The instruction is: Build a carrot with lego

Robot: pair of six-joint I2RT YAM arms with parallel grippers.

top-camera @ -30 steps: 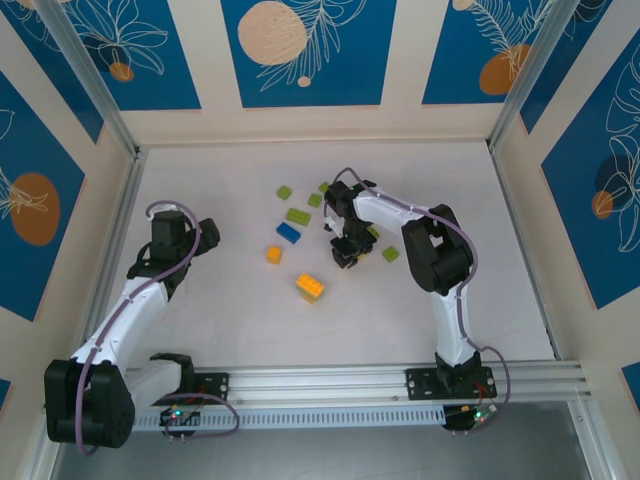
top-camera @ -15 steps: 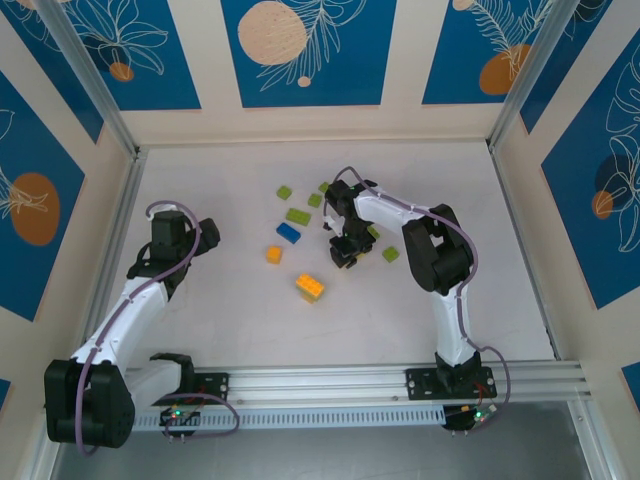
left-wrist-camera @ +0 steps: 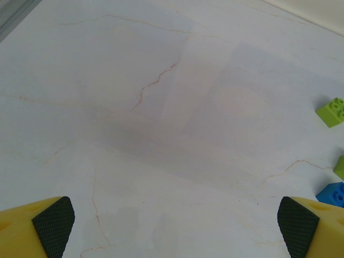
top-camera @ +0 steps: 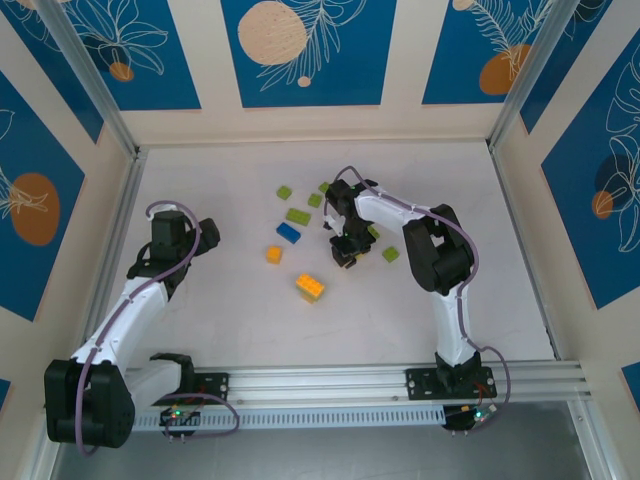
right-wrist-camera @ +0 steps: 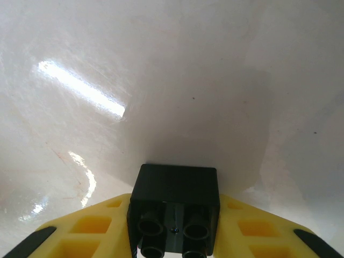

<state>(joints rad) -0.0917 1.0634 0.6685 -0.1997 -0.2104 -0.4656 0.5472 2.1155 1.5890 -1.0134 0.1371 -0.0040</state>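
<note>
Black brick [right-wrist-camera: 174, 199] clamped in right gripper [top-camera: 347, 256], studs toward wrist camera, mid-table [top-camera: 200, 330]. Larger orange brick [top-camera: 310, 288] lies close by, leftward and nearer the bases; right arm nearer. Left gripper [left-wrist-camera: 172, 223] spread wide, well apart

No legible text or markings

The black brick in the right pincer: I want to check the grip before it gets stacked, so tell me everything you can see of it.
The black brick is a small glossy plastic block, round studs facing the wrist camera, a smooth side toward the white table. It sits squarely between the yellow fingers of the right pincer, which press both flanks. Whether it touches the table cannot be told.
</note>
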